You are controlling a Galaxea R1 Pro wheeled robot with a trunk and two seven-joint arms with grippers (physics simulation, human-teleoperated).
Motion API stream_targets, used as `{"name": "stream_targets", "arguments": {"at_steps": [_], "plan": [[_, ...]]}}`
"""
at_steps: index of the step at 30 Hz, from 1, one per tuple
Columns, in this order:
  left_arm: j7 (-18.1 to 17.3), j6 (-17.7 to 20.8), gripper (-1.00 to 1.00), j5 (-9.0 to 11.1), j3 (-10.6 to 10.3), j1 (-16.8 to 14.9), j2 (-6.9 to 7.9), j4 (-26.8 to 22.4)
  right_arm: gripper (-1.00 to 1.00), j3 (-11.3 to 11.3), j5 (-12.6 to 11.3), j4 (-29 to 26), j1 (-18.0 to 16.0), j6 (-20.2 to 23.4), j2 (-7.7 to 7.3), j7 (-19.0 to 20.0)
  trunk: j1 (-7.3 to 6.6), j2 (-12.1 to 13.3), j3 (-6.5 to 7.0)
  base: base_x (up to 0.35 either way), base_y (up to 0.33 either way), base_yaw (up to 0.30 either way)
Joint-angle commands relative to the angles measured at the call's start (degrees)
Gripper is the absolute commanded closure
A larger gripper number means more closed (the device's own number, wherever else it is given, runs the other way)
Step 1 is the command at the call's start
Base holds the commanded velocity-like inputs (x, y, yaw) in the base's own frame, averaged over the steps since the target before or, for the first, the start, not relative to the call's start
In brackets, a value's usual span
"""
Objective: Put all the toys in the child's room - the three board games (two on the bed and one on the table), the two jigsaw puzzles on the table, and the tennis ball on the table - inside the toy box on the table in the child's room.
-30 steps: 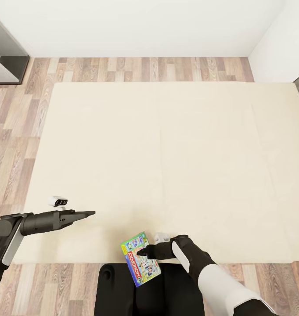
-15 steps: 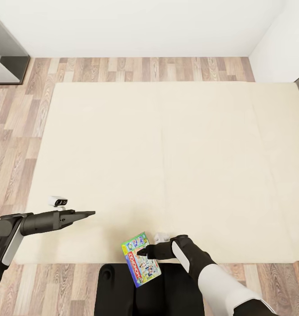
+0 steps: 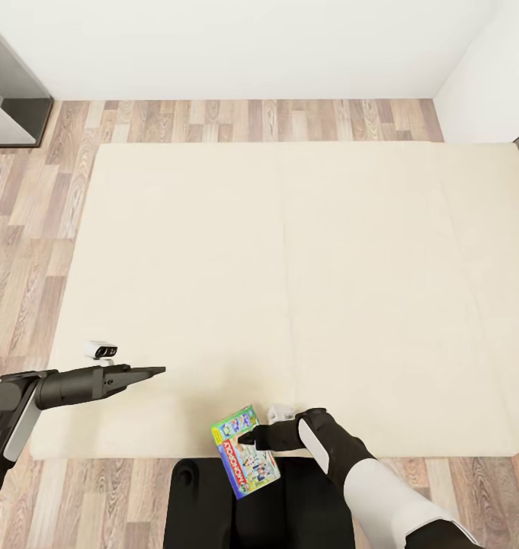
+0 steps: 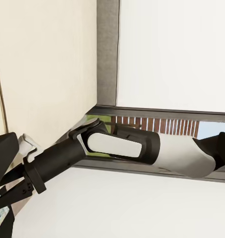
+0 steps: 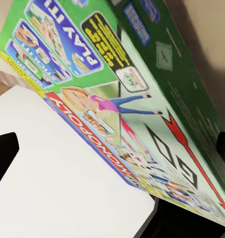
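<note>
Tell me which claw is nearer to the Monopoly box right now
Right. The right claw is at the Monopoly box, its fingers on the box at the bed's near edge. The left claw hovers over the mattress, well apart from the box.

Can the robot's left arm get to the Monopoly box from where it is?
Probably yes. The left gripper hangs over the bed with bare mattress between it and the Monopoly box. But the right gripper is already shut on that box.
</note>
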Motion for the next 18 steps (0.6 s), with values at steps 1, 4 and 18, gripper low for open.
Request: {"name": "stream_targets", "arguments": {"at_steps": [1,4,18], "plan": [[-0.2,0.61,-1.0,0.0,-0.01,0.0,0.03,-0.02,-1.0,0.09,-0.18,-0.04,-0.02,0.26,0.0,-0.03,0.03,-0.09,-0.06,0.0,0.072,0.0],[-0.2,0.61,-1.0,-0.01,-0.01,0.0,0.01,-0.02,-1.0,0.09,-0.18,-0.04,-0.02,0.26,0.0,-0.03,0.03,-0.09,-0.06,0.0,0.05,0.0],[-0.2,0.61,-1.0,0.0,-0.01,0.0,0.03,-0.02,-1.0,0.09,-0.1,-0.29,-0.02,0.2,0.0,-0.03,0.03,-0.09,-0.06,0.0,0.006,0.0]]}}
